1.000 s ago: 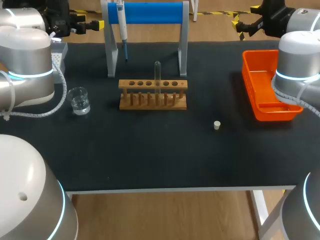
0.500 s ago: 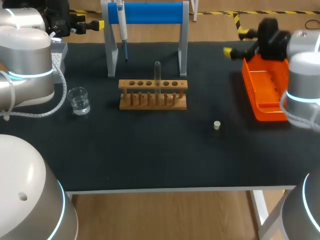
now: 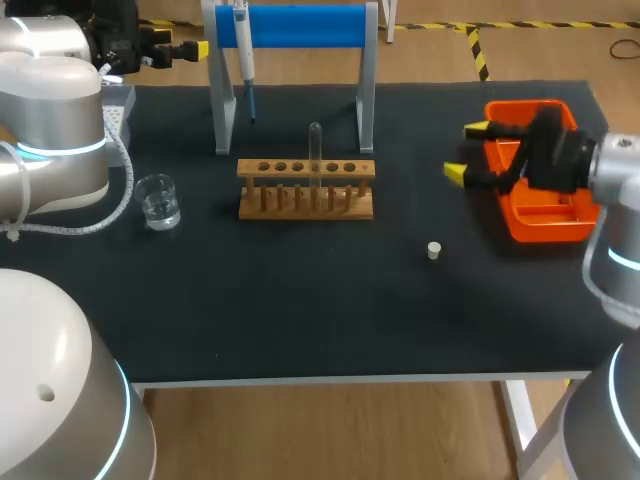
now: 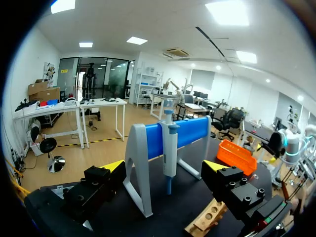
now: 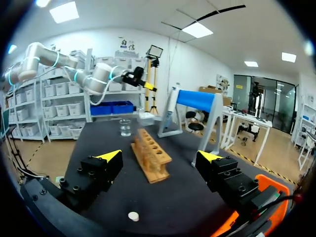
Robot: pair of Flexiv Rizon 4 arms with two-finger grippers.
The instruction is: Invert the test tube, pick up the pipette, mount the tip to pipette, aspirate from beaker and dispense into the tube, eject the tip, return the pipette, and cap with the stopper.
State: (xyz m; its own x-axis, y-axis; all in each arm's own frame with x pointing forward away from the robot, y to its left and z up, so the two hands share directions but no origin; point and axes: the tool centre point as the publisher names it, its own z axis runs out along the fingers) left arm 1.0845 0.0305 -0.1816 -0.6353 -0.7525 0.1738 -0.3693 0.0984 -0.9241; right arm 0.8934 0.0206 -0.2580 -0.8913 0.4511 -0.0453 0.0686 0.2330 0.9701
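From above, the wooden rack (image 3: 306,187) sits mid-table on the black mat (image 3: 300,300), a row of round holes along its top rail, and the clear glass test tube (image 3: 315,150) stands upright in one of them, its rounded end seemingly uppermost. At nine o'clock from the rack is a small glass beaker (image 3: 158,200) with clear liquid in its bottom. At twelve o'clock a grey stand with a blue crossbar (image 3: 300,25) carries the hanging pipette (image 3: 243,45). The pale stopper (image 3: 434,250) lies alone at four o'clock, and the orange plastic tray (image 3: 545,225) lies at three o'clock. The right gripper (image 3: 466,150) hovers over the tray's left edge, its fingers spread wide with nothing between them. The left gripper (image 3: 190,48) shows only partly, at the stand's nine o'clock. The left wrist view settles it: the left gripper (image 4: 165,168) is released and bare, with the pipette (image 4: 169,153) on its stand (image 4: 143,148) dead ahead at twelve o'clock and a corner of the rack (image 4: 207,222) near the right finger. The right wrist view shows the right gripper (image 5: 159,157) parted, the rack (image 5: 150,160) ahead between the fingers, the beaker (image 5: 125,127) beyond it, and the stopper (image 5: 133,216) on the mat beneath.
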